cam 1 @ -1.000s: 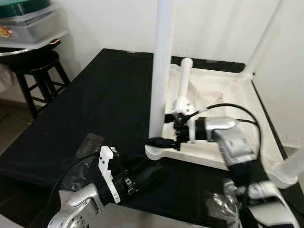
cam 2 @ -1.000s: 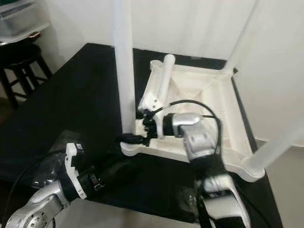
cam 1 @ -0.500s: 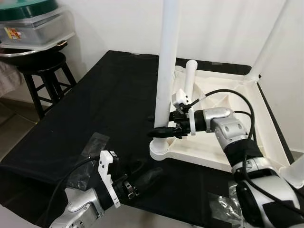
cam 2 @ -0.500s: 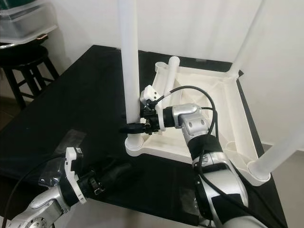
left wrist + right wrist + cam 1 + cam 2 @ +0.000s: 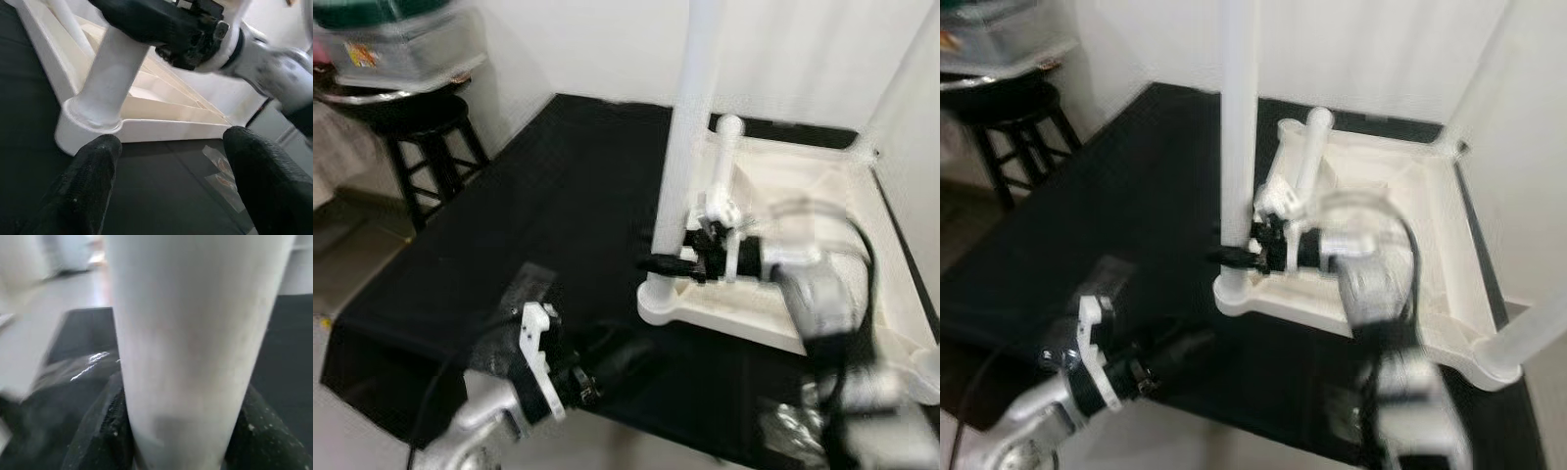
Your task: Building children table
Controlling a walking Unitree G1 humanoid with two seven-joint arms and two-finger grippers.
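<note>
A white children's table point(image 5: 822, 181) lies upside down on a black cloth. Its near-left leg point(image 5: 690, 127) stands upright in its corner socket point(image 5: 664, 302). My right gripper point(image 5: 668, 264) reaches in from the right, low on that leg, and is shut on it. In the right wrist view the leg point(image 5: 195, 333) sits between the two black fingers point(image 5: 105, 431). A loose white leg point(image 5: 722, 162) leans inside the table. My left gripper point(image 5: 626, 357) rests low on the cloth in front of the corner, open. Its fingers point(image 5: 93, 166) are spread wide with nothing between them.
A black stool point(image 5: 431, 127) with a plastic box point(image 5: 401, 49) on it stands at the far left. Clear plastic bags lie on the cloth near the front point(image 5: 524, 289) and front right point(image 5: 793, 426). Another leg point(image 5: 901, 88) rises at the far right corner, by the white wall.
The whole picture has shifted and blurred as the camera moved. My right gripper stays on the near-left leg, and my left gripper stays low in front of the corner.
</note>
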